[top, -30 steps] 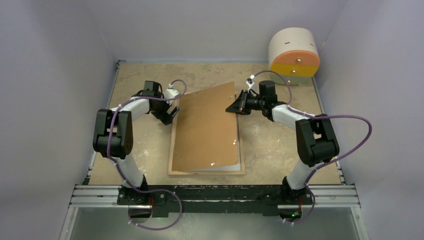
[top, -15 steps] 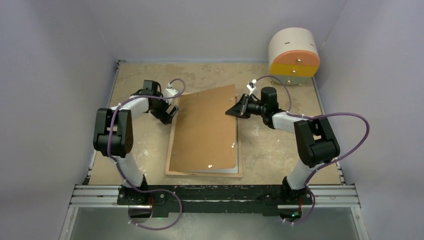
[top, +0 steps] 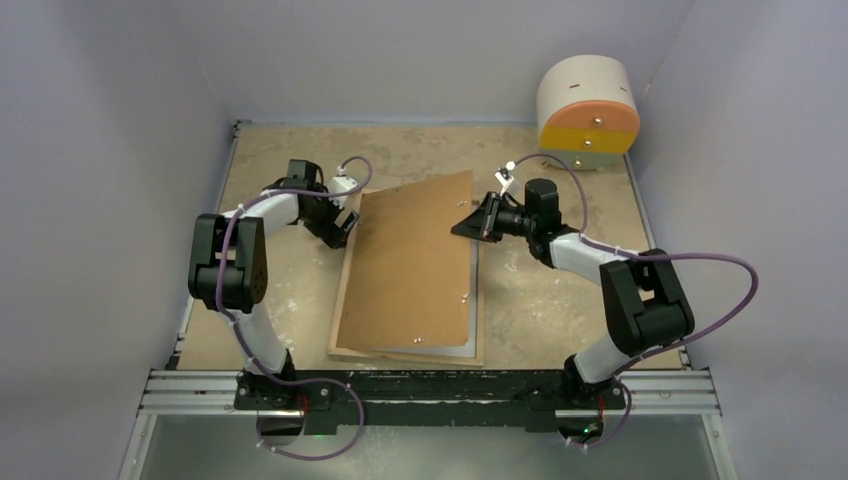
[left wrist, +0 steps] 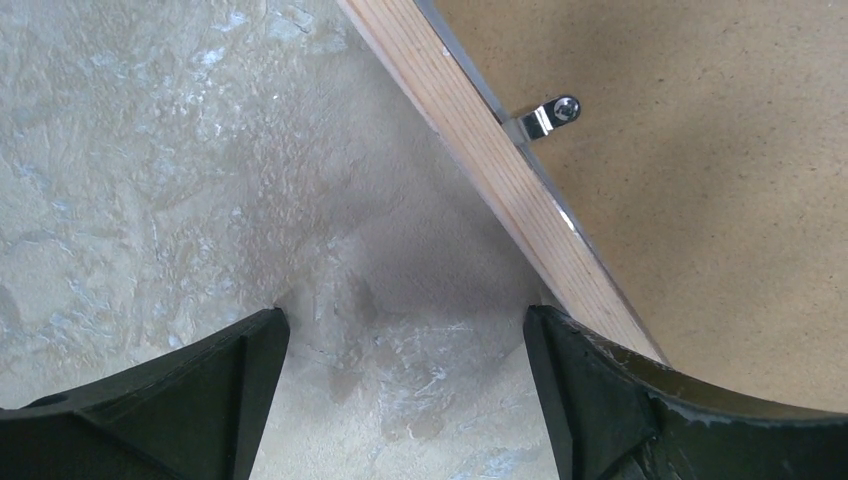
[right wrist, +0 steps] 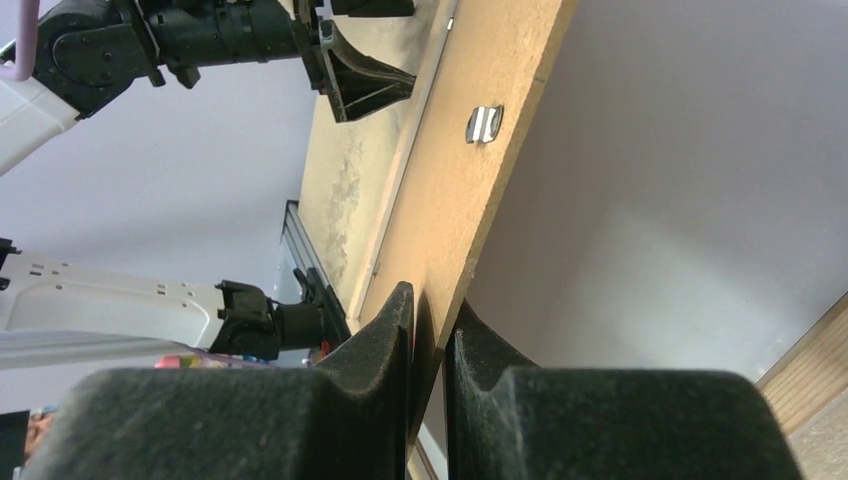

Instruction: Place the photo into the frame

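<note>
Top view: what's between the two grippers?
In the top view, the brown backing board over the frame; the right gripper pinches the board's edge, the left gripper is open.

Overhead, two close wrist views; shared frame (top: 405, 357)

Pale lilac walls (top: 100, 150) around a scuffed beige tabletop (top: 540, 300), aluminium rail (top: 190, 390) in front.

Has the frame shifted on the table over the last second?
Yes. The frame has slid toward the metal rail at the bottom of the top view, and slightly left.
</note>
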